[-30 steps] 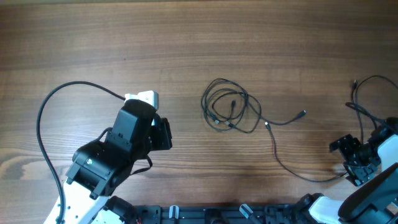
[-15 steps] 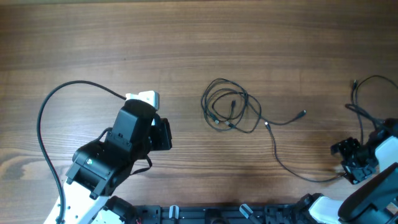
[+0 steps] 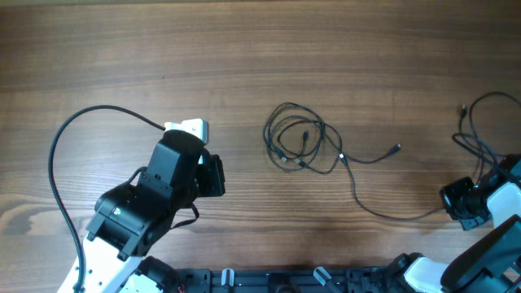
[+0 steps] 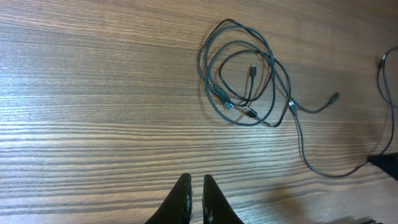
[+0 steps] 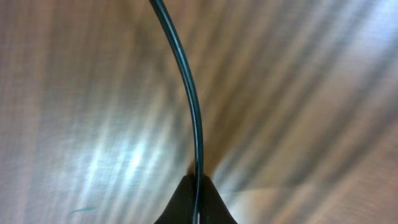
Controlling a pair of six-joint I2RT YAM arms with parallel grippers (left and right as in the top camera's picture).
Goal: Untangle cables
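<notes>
A tangled coil of thin dark cables (image 3: 299,146) lies mid-table; the left wrist view shows the same coil (image 4: 245,81). A separate cable runs from beside the coil down and right to my right gripper (image 3: 452,203), which is shut on it. In the right wrist view the cable (image 5: 186,93) passes straight between the closed fingertips of the right gripper (image 5: 198,182). A short end with a plug (image 3: 396,148) sticks out to the right of the coil. My left gripper (image 3: 218,175) hangs left of the coil; the left gripper (image 4: 196,182) is shut on nothing.
Another dark cable (image 3: 482,122) loops at the far right edge, above the right arm. The left arm's own black lead (image 3: 55,155) arcs over the table at the left. A black rail (image 3: 269,281) runs along the near edge.
My right gripper has closed on the separate cable and shifted slightly toward the far side. The cable's low bend has been drawn up. The left arm has not moved.
</notes>
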